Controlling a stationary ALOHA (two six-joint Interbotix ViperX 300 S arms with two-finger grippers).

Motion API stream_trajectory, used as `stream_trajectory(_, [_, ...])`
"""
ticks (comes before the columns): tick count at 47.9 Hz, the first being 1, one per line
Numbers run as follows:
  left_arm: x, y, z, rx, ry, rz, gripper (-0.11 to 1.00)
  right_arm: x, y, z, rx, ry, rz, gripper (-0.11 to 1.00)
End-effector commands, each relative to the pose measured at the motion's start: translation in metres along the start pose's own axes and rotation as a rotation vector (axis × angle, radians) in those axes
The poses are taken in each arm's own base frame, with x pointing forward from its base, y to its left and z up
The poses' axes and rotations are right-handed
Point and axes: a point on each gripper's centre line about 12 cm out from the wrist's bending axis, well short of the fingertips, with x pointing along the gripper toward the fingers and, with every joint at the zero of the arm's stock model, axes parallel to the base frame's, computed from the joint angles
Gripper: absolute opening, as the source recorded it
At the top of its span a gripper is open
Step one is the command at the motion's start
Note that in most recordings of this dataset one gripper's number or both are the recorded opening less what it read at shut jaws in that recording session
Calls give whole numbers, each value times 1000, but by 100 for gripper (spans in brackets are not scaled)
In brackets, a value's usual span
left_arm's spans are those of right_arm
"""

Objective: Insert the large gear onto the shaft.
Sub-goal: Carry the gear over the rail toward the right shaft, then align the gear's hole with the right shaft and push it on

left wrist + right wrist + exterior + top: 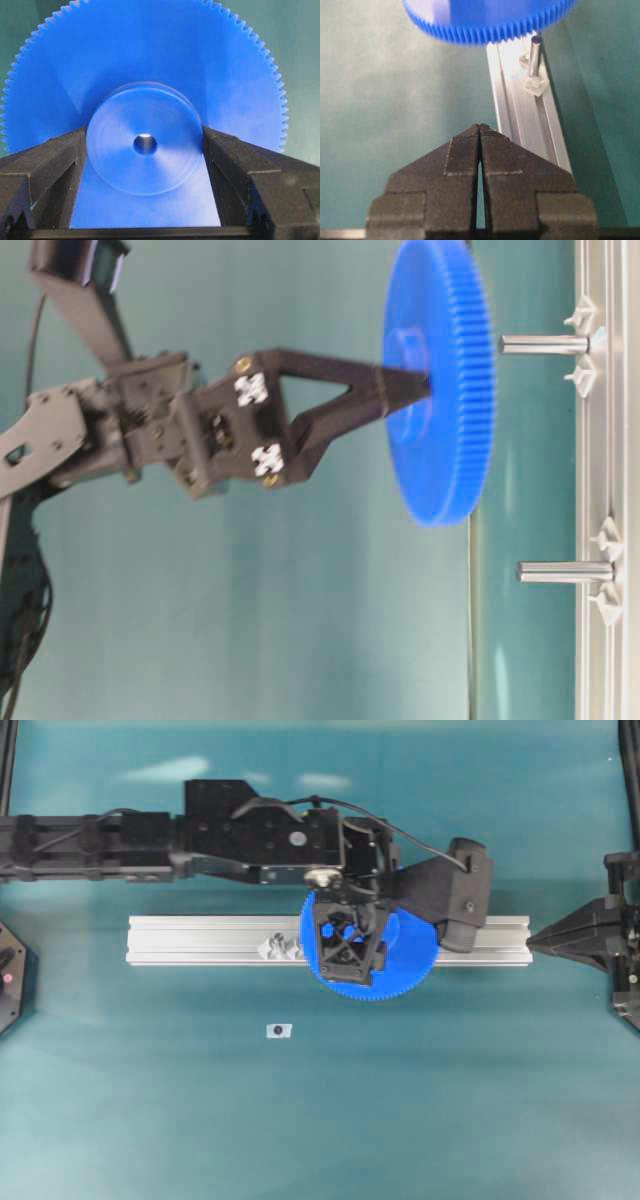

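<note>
1. Over the middle of the table, my left gripper has its two black fingers pinched on the raised round hub of the big bright-blue toothed plastic gear, one finger on each side of the hub.

2. From the table-level view, the gear hangs flat in the air above the long silver aluminium rail, clear of it, not yet on anything.

3. Two small upright silvery pins stand on that rail, each with clear diamond-shaped feet. One pin sits right under the gear; the other pin stands along the rail, well apart, out past the gear's rim.

4. Here's the relation that matters: the pin under the gear points straight up at the gear's face, its long axis square to the disc. Down the left wrist camera, I see something bright showing through the small centre hole, but I judge hole and pin are not yet lined up.

5. My right gripper waits at the right end of the rail with its fingers pressed together, holding nothing. The left arm is plainly the one on the job.

6. No containers here; only a small pale tag lies on the teal mat nearer me.

7. Next, I reckon: a shift sideways to bring the hole over the pin, then a straight descent along the pin's axis, gear kept level.
</note>
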Motion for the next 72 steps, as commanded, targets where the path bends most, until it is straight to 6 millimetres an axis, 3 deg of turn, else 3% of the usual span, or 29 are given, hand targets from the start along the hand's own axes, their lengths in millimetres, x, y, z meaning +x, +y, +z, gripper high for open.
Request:
stream_trajectory(1, [-27, 9, 12, -8, -70, 23, 77, 0, 0, 3, 9, -7, -2, 3])
stream_trajectory(28, [-8, 32, 26, 14, -21, 24, 77, -1, 0, 4, 9, -11, -2, 3])
stream_trajectory(72, [24, 39, 24, 2, 12, 17, 77, -2, 0, 3, 9, -19, -1, 3])
